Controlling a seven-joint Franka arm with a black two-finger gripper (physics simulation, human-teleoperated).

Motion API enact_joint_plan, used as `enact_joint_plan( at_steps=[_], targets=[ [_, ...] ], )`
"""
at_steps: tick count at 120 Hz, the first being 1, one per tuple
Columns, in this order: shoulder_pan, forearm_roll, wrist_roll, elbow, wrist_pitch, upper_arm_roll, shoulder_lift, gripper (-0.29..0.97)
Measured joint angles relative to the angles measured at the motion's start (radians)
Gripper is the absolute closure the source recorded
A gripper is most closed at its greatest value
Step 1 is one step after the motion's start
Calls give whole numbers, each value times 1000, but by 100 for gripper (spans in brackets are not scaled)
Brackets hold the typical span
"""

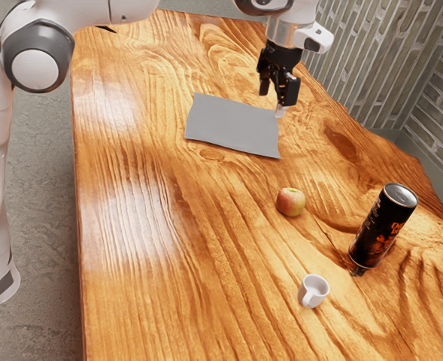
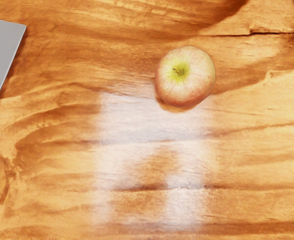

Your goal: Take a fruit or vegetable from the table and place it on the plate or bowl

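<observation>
Gripper [image 1: 277, 98] hangs open and empty over a corner of the grey sheet [image 1: 232, 124] toward the table's [image 1: 153, 241] far end. Well apart from it, the apple [image 1: 290, 201] sits mid-table, with a black can [image 1: 383, 228] and a white cup [image 1: 312, 290] nearer the front edge.

Exterior view: raised camera at the arm's side, angled down along the glossy orange-brown wooden table [image 1: 168, 248], far enough back to take in most of its top.
Wrist view: hand-mounted camera, facing straight down, close over the same table [image 2: 137, 200].
Shared ground: round red-and-yellow apple [image 1: 290, 201] [image 2: 185, 76]; corner of flat grey rectangular sheet [image 1: 232, 125] [image 2: 2, 55]; the wood between them.
</observation>
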State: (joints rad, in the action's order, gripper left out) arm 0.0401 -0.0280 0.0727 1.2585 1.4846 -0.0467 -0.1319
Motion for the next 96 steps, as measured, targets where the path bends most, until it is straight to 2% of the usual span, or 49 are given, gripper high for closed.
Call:
enact_joint_plan(
  at_steps=[31, 56, 73, 96],
  targets=[
    [4, 0, 1, -3, -8, 5, 2, 0],
    [2, -5, -33, -40, -76, 1, 16, 0],
    [-2, -20, -118, -24, -98, -58, 40, 0],
    [-20, -17, -244, 65, -73, -109, 102, 0]
  ],
)
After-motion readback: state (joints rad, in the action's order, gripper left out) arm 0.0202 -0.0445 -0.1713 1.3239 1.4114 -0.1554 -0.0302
